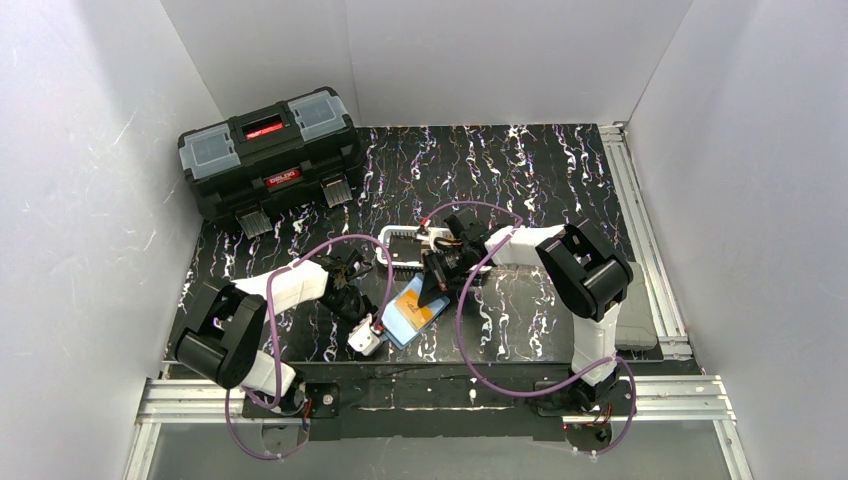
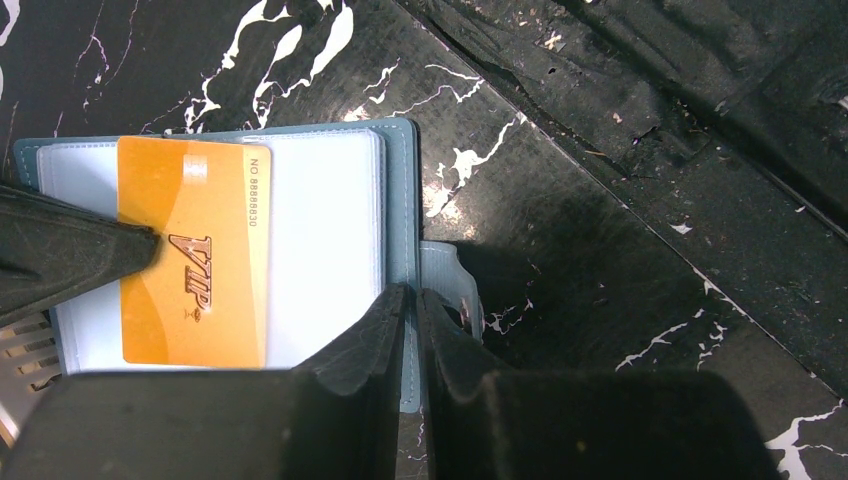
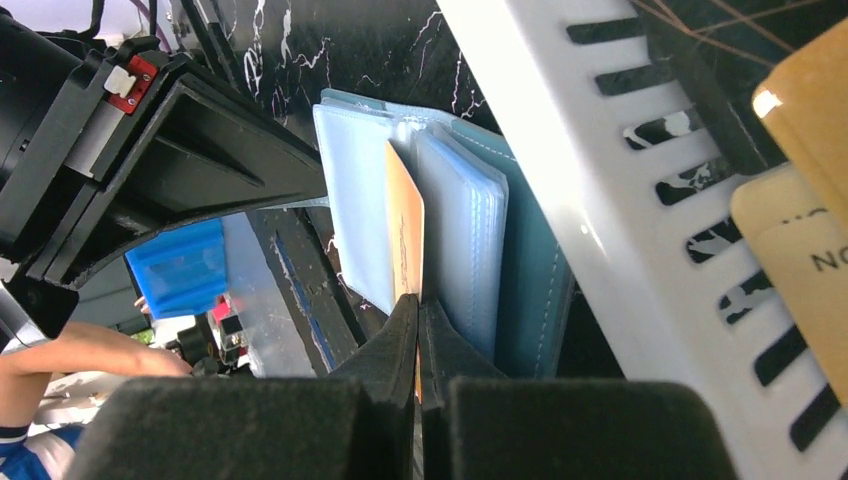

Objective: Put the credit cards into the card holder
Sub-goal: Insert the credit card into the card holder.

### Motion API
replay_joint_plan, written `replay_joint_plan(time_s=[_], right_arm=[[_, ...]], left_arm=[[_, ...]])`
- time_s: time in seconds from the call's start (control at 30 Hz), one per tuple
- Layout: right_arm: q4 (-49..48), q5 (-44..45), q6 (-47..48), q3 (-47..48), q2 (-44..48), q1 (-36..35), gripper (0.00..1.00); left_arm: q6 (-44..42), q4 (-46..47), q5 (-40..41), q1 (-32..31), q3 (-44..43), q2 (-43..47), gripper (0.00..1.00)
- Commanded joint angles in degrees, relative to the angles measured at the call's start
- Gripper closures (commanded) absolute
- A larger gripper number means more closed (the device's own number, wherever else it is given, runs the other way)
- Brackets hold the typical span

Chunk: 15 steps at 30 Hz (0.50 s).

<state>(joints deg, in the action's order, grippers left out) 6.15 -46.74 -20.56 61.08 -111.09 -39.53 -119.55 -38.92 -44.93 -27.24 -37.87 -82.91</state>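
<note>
The teal-blue card holder [image 1: 402,326] lies open near the table's front edge, its clear sleeves showing. My left gripper [image 2: 413,300] is shut on the edge of its cover [image 2: 405,200], beside the snap tab. An orange credit card [image 2: 195,265] rests against an inner sleeve. My right gripper [image 3: 417,305] is shut on that card [image 3: 405,225], which stands edge-on between the sleeve pages of the holder [image 3: 530,260]. From above, the right gripper [image 1: 432,290] meets the orange card [image 1: 418,303] from the far side. Pale cards [image 3: 800,260] lie in the basket.
A white mesh basket [image 1: 398,250] stands just behind the holder; its slotted wall [image 3: 640,150] runs close along the right gripper. A black toolbox [image 1: 270,160] sits at the back left. An aluminium rail [image 1: 640,220] borders the right side. The left arm's body [image 3: 170,150] looms near.
</note>
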Motion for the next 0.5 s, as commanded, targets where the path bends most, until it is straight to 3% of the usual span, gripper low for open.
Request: replay_joint_plan(time_s=[0.0,0.47], right_arm=[[3.0,1.2,2.4,0.8,-0.4,-0.3,0.99],[4.8,1.1,3.9,1.9,-1.0,-0.1,0.99]], left_arm=[[-12.7,-1.7,0.4,-0.5,1.1,0.7,0.92],[-12.6,-1.7,0.6,-0.7,1.0,0.6,0.94]])
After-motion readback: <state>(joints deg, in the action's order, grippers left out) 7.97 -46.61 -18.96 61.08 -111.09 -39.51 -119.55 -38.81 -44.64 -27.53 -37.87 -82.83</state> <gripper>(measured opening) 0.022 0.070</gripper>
